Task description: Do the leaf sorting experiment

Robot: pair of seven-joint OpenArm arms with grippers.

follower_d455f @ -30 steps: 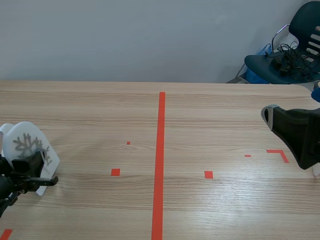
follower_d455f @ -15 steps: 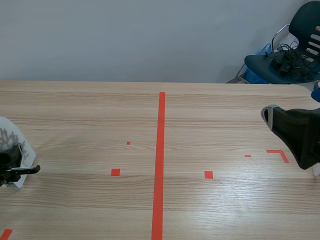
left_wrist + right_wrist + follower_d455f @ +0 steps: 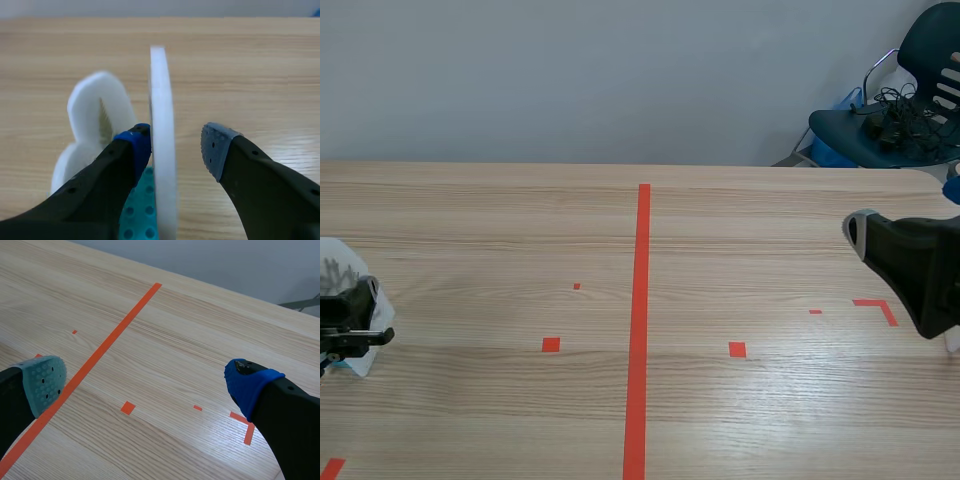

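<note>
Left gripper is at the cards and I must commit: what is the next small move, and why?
Probably back the left gripper away from the upright white card: it stands edge-on between the fingers, one pad touching it, the other apart, so it is no longer gripped.

Two plaques, one base, one chair

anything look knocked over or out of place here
Nothing stands out. The white disc stands upright over a teal base, between the open fingers of the left gripper. A second white piece stands beside it. Nothing looks spilled or broken.
</note>
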